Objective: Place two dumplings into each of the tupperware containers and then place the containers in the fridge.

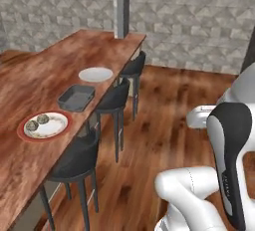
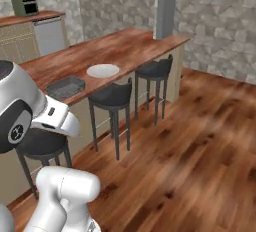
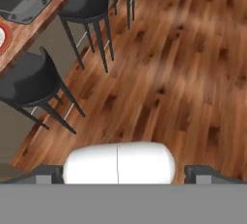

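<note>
Two dumplings (image 1: 38, 122) sit on the red-rimmed plate (image 1: 62, 130) near the counter's (image 1: 30, 75) stool-side edge, with the dark grey tupperware container (image 1: 76, 97) just beyond it along that edge — long axis roughly along the counter. The gripper (image 3: 124, 174) hangs over the wooden floor (image 3: 183, 73), fingers spread wide, holding nothing; plate and container lie well off to its left, past the stools (image 1: 74, 161).

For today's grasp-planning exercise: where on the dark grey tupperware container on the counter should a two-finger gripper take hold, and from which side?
Grip the dark grey tupperware container by its flared rim, probably along a long side, coming down from above. It lies flat and open-topped on the wooden counter, its wall thin enough to pinch. The stool-side edge looks nearest the gripper.
</note>
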